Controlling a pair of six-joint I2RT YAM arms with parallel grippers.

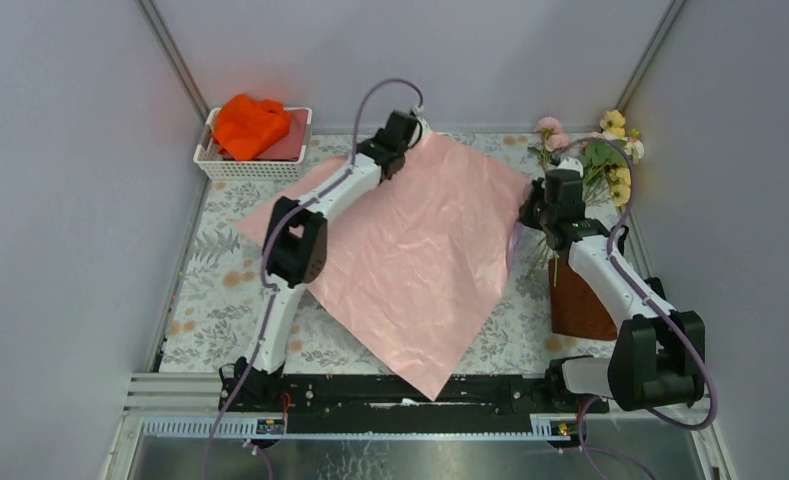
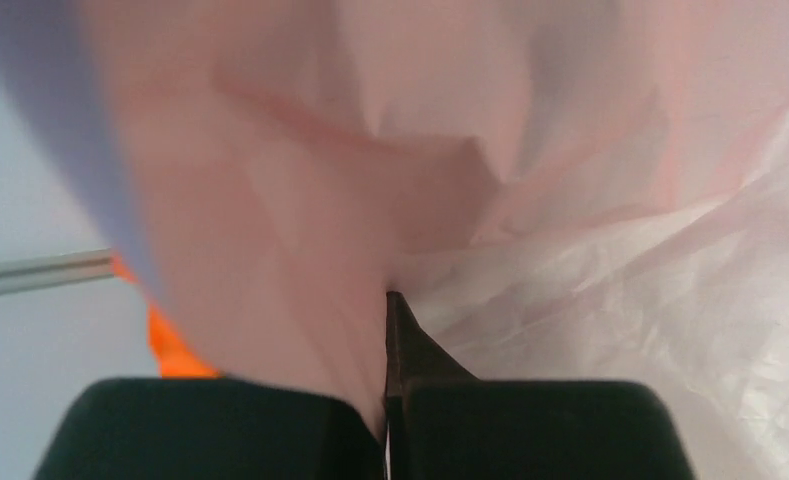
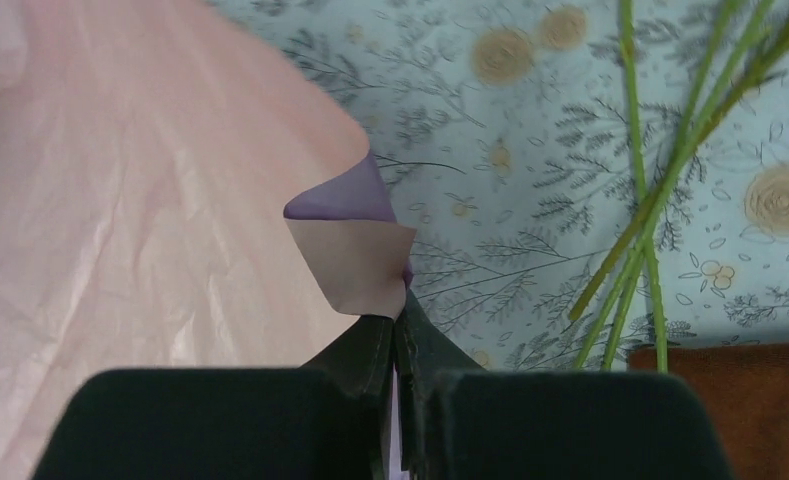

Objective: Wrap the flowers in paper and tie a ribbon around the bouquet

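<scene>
Left fingers (image 2: pixel 422 356) and right fingers (image 3: pixel 362 358) each pinch a paper (image 1: pixel 420 250) corner

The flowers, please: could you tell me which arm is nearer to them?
Right. The right arm, jaws shut on the right corner of the paper, sits just beside the flowers; the left arm pinches the far corner, across the sheet from them.

Through the right wrist camera I see my right gripper (image 3: pixel 400 318) with its jaws pressed together on a curled corner of the paper (image 3: pixel 120 200), pink on top with lavender showing at the fold. Just to the right, thin green flower stems (image 3: pixel 635 250) cross the patterned table cover (image 3: pixel 490 150), running down to a brown pad (image 3: pixel 740 390).
</scene>
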